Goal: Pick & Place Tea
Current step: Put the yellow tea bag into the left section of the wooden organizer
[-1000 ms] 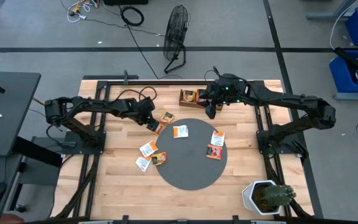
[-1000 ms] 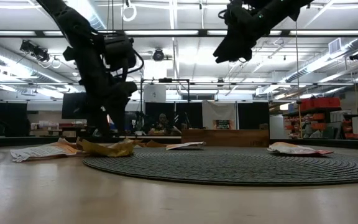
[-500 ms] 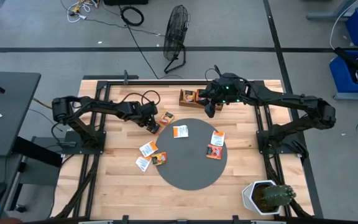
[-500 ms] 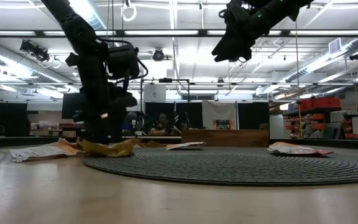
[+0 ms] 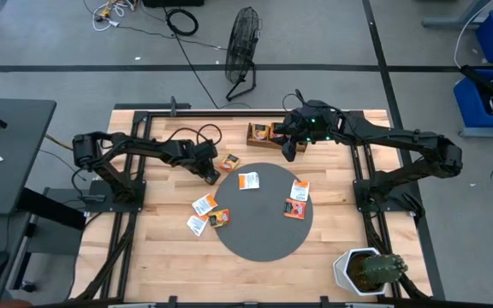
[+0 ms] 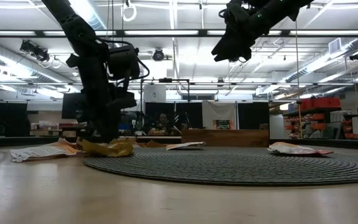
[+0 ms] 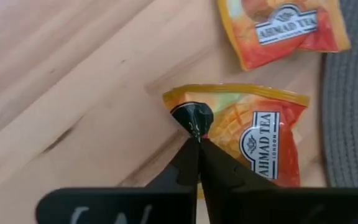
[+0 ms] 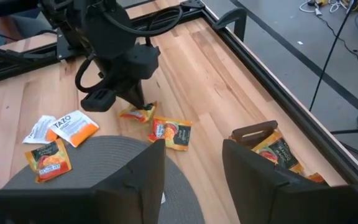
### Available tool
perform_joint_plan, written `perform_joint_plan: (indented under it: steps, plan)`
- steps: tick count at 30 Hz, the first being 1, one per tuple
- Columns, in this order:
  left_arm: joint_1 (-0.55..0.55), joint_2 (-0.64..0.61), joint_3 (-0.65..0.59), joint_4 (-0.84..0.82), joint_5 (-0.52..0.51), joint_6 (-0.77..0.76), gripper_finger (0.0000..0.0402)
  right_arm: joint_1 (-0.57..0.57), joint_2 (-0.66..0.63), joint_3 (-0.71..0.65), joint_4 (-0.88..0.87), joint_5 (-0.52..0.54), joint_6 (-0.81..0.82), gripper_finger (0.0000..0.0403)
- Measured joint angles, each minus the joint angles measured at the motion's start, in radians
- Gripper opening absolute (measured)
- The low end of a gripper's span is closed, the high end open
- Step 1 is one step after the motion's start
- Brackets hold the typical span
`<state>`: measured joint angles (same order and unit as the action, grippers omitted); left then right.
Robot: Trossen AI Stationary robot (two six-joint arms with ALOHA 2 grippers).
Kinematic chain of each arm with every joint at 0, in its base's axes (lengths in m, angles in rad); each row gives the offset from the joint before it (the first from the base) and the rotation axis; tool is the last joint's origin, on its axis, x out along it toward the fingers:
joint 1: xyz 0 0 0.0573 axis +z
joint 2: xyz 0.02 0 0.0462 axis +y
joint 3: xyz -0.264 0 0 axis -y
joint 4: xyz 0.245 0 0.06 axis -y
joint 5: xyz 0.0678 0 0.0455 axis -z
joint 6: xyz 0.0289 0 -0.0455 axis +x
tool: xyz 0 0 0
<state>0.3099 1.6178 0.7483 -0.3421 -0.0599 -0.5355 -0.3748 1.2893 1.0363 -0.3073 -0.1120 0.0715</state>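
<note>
left gripper (image 7: 197, 138) clenched on orange sachet (image 7: 253, 134) – "ahmad tea london", right gripper (image 8: 191, 158) released, "tazo" sachet (image 8: 74, 126) nearby

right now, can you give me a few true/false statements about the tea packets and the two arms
1. The left gripper has its fingers shut on the corner of an orange Ahmad Tea sachet lying on the wood. True.
2. The right gripper is holding a sachet. False: its fingers stand open and empty, raised above the table near the wooden tray.
3. All sachets lie on the round grey mat. False: several lie on the bare wood at the mat's left, and some sit in the tray.
4. A white Tazo sachet lies on the wood beside the mat. True.
5. A potted cactus stands at a table corner on the right arm's side. True.
</note>
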Motion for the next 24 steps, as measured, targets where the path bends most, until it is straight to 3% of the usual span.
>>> perform_joint_plan:
  steps: [5,9,14,19,24]
  plan:
    - [-0.023,-0.071,-0.005,-0.02,0.027,0.035,0.0005,0.0,0.0,0.0,0.012,-0.032,0.064,0.0164]
    - [-0.078,-0.17,0.036,-0.01,0.016,0.158,0.0004,0.0,0.0,0.0,0.049,-0.109,0.155,0.0164]
    - [-0.173,-0.245,0.151,-0.01,-0.077,0.355,0.0003,0.01,0.011,0.016,0.093,-0.18,0.311,0.0164]
    - [-0.23,-0.248,0.284,-0.032,-0.22,0.528,0.0003,0.039,0.118,0.158,0.018,-0.226,0.358,0.0164]
    - [-0.231,-0.241,0.373,-0.11,-0.312,0.632,0.0003,0.055,0.286,0.391,-0.187,-0.229,0.401,0.0164]
